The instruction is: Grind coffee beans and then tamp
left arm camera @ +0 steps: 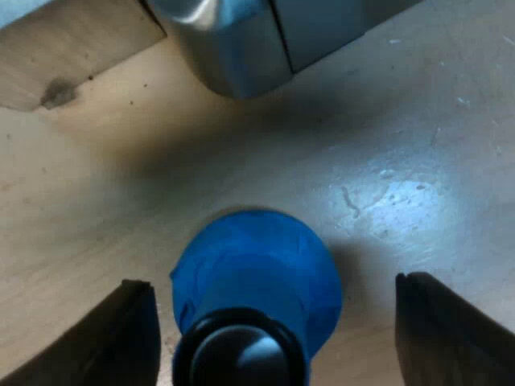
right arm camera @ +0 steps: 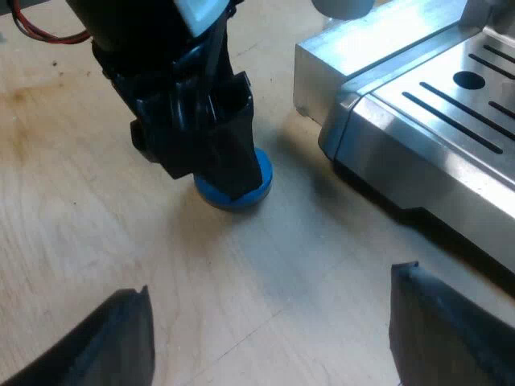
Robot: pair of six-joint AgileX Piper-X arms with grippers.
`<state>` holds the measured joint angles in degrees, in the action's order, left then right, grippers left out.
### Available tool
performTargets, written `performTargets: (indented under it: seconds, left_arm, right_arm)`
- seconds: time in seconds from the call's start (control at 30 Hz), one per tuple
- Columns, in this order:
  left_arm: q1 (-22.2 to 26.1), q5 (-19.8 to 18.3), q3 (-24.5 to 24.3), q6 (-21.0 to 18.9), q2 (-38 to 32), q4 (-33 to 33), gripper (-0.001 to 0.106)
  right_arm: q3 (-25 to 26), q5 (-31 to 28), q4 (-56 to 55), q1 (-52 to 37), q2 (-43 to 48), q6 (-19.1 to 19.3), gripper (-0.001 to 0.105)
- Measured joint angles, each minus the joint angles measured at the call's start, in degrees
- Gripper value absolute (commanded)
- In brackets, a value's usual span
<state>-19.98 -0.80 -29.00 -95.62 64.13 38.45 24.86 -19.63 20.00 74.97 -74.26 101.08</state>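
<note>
1. The blue tamper (left arm camera: pixel 256 281) with a round black knob on top stands upright on its base on the pale wooden table (left arm camera: pixel 418 161), near a rounded corner of the brushed-metal espresso machine (left arm camera: pixel 233 40).
2. My left end effector (left arm camera: pixel 273 281) hangs directly over it, released. One black finger sits on each side of the blue body, both apart from it, with nothing gripped. I judge the wide spread is there so the fingers clear the body before closing on it.
3. My right end effector (right arm camera: pixel 269 281) is also released and carries nothing. It hovers over bare table beside the machine's slotted drip tray (right arm camera: pixel 467 112), apart from the tamper, which leaves the left arm room.
4. Standing upright, the tamper offers its knob to a grasp from above. Picking it up looks like the step in hand, so tamping is not yet begun.
</note>
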Motion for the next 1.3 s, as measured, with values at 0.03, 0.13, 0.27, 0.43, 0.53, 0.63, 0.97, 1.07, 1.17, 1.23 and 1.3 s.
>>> performTargets:
  seconds: [0.03,0.13,0.27,0.43,0.53,0.63,0.97,1.07,1.17,1.23,1.3]
  left_arm:
    - [0.0,0.0,0.0,0.0,0.0,0.0,0.063]
    - [0.0,0.0,0.0,0.0,0.0,-0.3,0.063]
    - [0.0,-0.2,0.0,0.1,0.0,-1.3,0.063]
    - [0.0,-0.2,0.0,0.9,0.1,-2.0,0.063]
    - [0.0,-0.3,0.0,0.9,0.5,-2.6,0.063]
    - [0.0,-0.3,0.0,0.9,1.7,-2.7,0.063]
    - [0.0,-0.3,0.0,0.9,3.7,-2.6,0.063]
    - [0.0,-0.3,0.0,0.9,3.7,-2.5,0.049]
    - [0.0,-0.3,0.0,0.9,3.7,-1.9,0.025]
    - [0.0,-0.3,0.0,0.9,3.7,-1.1,0.014]
    - [0.0,-0.3,0.0,0.9,3.7,-0.7,0.007]
  right_arm:
    - [0.0,0.0,0.0,0.0,0.0,0.0,0.063]
    - [0.0,0.0,0.0,0.0,0.0,0.0,0.063]
    - [0.0,0.0,0.0,0.0,0.0,0.0,0.063]
    - [0.0,0.0,0.0,0.0,0.0,0.0,0.063]
    - [0.0,0.0,0.0,0.0,0.0,0.0,0.063]
    - [0.0,0.0,0.0,0.0,0.0,0.0,0.063]
    - [0.0,0.0,0.0,0.0,0.0,0.0,0.063]
    - [0.0,0.0,0.0,0.0,0.0,0.0,0.063]
    - [0.0,0.0,0.0,0.0,0.0,0.0,0.063]
    - [0.0,0.0,0.0,0.0,0.0,0.0,0.063]
    - [0.0,0.0,0.0,0.0,0.0,0.0,0.063]
